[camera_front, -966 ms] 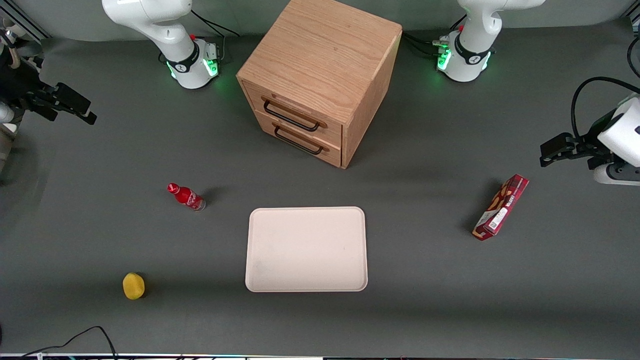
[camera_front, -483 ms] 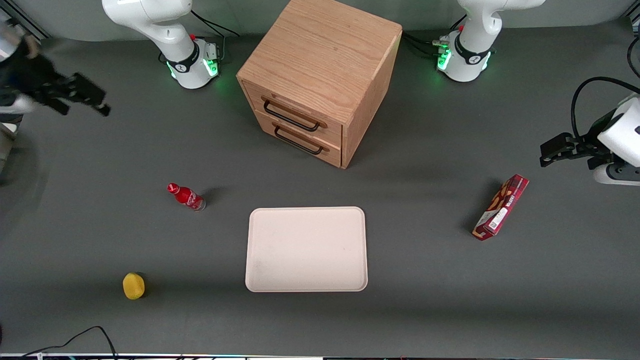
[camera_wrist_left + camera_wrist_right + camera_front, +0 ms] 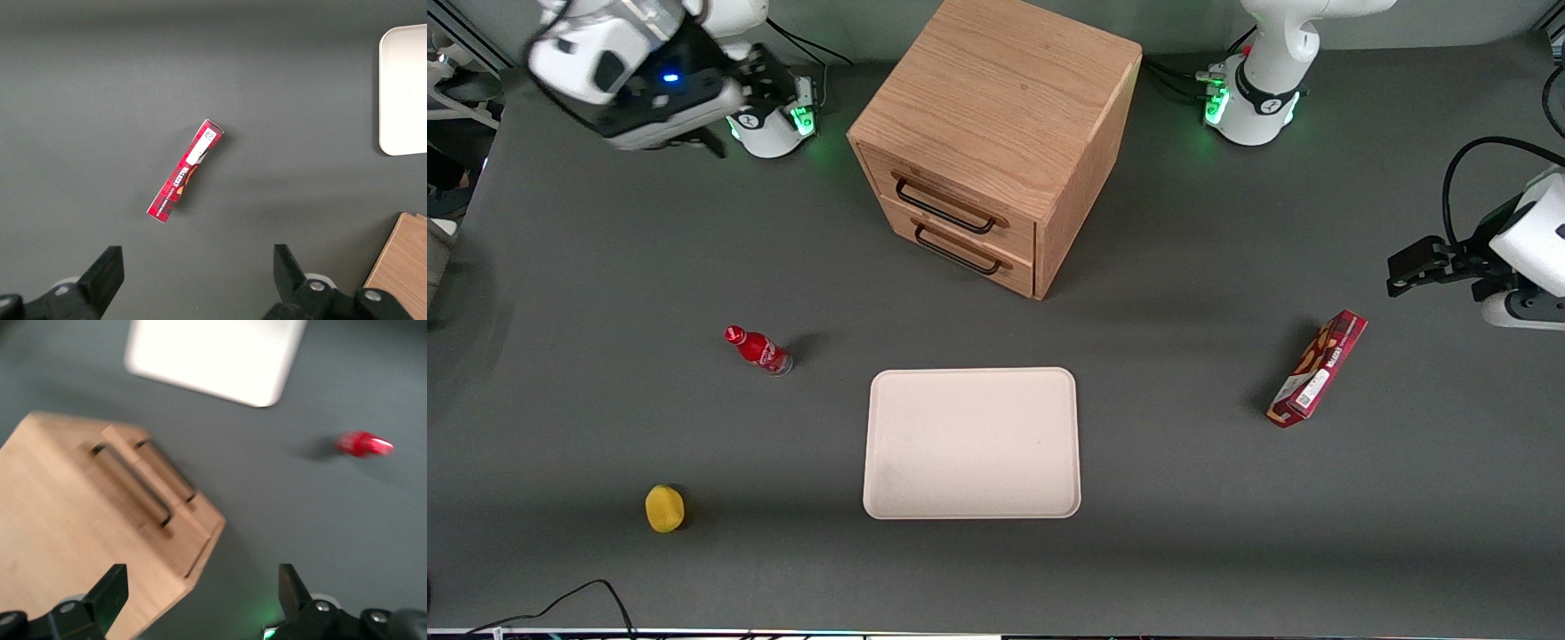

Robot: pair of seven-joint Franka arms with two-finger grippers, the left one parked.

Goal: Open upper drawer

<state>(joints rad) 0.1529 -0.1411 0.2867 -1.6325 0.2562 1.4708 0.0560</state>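
The oak cabinet (image 3: 1000, 98) stands at the back middle of the table. Its upper drawer (image 3: 960, 188) is closed, with its thin black bar handle (image 3: 944, 210) against the front; the matching lower drawer (image 3: 965, 242) sits below it. My right gripper (image 3: 758, 89) hovers high near its own arm's base, beside the cabinet toward the working arm's end, well apart from the handle. In the right wrist view the gripper (image 3: 202, 593) is open and empty, and the upper drawer's handle (image 3: 137, 487) shows ahead of it.
A red bottle (image 3: 758, 349) (image 3: 363, 445) lies in front of the cabinet, toward the working arm's end. A cream tray (image 3: 971, 443) (image 3: 213, 353) lies nearer the camera. A yellow lemon (image 3: 664, 508) and a red snack box (image 3: 1319, 368) (image 3: 185, 171) lie farther out.
My right gripper has swung from the working arm's end of the table toward the cabinet, farther from the camera and now near its arm's base. The drawers have not moved.
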